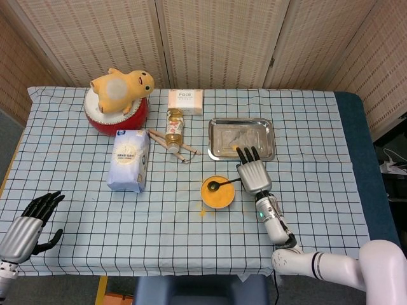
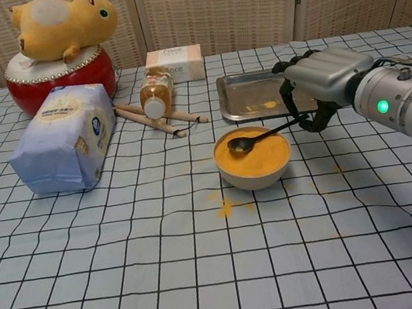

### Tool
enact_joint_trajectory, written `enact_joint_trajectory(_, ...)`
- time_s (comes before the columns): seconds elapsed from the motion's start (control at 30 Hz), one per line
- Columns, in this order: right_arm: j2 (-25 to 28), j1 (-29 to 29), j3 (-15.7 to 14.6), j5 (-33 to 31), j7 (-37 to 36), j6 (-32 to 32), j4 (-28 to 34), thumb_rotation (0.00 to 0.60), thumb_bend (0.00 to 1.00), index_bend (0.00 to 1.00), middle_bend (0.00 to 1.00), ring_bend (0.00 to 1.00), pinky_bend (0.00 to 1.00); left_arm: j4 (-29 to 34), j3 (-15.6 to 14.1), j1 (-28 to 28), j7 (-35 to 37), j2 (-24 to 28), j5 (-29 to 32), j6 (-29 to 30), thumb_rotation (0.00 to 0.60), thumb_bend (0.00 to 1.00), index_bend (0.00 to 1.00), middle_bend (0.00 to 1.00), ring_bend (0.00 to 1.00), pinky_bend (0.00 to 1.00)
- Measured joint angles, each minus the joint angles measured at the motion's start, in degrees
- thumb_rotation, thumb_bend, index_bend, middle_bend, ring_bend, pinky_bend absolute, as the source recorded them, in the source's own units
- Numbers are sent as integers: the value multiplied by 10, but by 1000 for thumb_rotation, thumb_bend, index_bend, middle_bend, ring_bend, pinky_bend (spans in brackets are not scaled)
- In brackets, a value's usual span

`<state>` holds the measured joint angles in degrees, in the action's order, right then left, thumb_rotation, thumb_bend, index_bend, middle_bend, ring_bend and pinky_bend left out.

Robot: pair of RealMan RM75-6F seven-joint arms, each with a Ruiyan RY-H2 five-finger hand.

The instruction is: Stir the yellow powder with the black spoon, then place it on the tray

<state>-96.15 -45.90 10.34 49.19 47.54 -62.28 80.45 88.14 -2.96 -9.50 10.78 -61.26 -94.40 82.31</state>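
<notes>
Right hand (image 2: 325, 81) pinches spoon (image 2: 260, 137) handle, its scoop resting in the powder (image 2: 253, 156) in the bowl (image 2: 255, 175) near tray (image 2: 248, 96); left hand (image 1: 30, 222) idle, fingers apart; risk: a loaded lift would scatter powder on cloth (image 2: 210, 279).

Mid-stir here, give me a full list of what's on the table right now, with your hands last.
bowl: 1, white, yellow powder, centre
spoon: 1, black, in bowl
tray: 1, silver, behind bowl
spilled powder: yellow, before bowl
bag: 1, white, left
drum: 1, red, far left
plush: 1, yellow, on drum
bottle: 1, amber, lying
sticks: wooden, by bottle
box: 1, white, far edge
right hand: holds spoon handle
left hand: open, near left edge
</notes>
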Motion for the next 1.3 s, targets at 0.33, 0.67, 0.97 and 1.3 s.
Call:
enact_joint_trajectory(0.33,-2,-1,1,2,-4,-2,-2,600,322,544,0,0,0,-2,0,0,1,-1,-2,1,600,427,0,0,0,84)
enact_joint_trajectory(0.67,-6,1,-3,20,-12,-9,-7,600,322,600,0,0,0,-3,-1,0,2,0,-4,3,600,427,0,0,0,85)
enact_joint_trajectory(0.97,-15,5,-5,50,-29,-24,-20,600,326,686,0,0,0,-5,-2,0,5,0,-6,5,600,426,0,0,0,85)
enact_joint_trajectory(1.3,-7,7,-16,124,-28,-51,-32,600,347,824,86,0,11,-5,-2,0,4,-1,-5,5,600,426,0,0,0,85)
